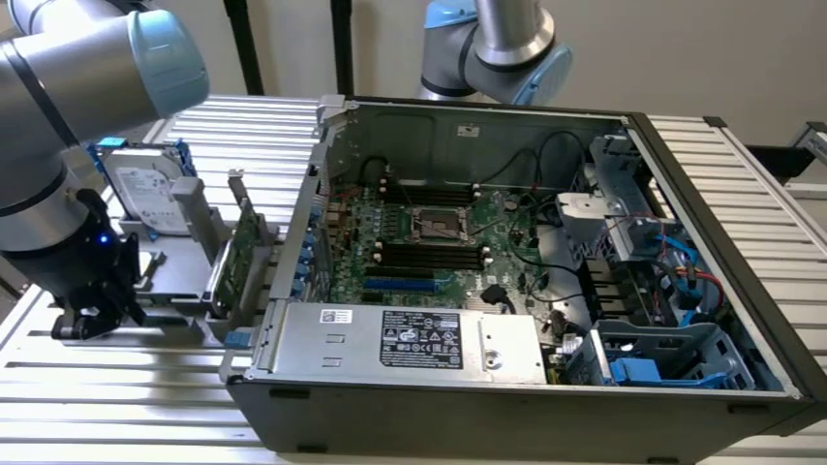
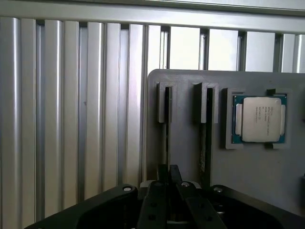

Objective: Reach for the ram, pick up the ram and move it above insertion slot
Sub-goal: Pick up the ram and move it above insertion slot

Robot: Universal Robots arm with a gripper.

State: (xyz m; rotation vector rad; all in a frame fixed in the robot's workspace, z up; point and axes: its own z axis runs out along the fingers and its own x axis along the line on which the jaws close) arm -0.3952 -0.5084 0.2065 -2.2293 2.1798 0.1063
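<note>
In the wrist view the ram [image 2: 167, 133] stands on edge in a slot of a grey holder [image 2: 188, 78], showing as a thin dark line. My gripper [image 2: 168, 172] sits right over its near end, with the two dark fingers [image 2: 162, 175] closed in on either side of the stick. In the exterior view my gripper [image 1: 88, 320] is down low at the left end of the holder [image 1: 174, 291], beside the open computer case [image 1: 517, 387]. The motherboard's black slots [image 1: 427, 257] lie inside the case.
A second stick [image 2: 206, 143] fills the neighbouring slot, and a processor chip [image 2: 259, 119] lies in a recess beyond it. A green expansion card [image 1: 239, 257] and a hard drive [image 1: 139, 192] stand on the holder. Another arm [image 1: 498, 48] rises behind the case. Ribbed metal table [image 1: 130, 407] all around.
</note>
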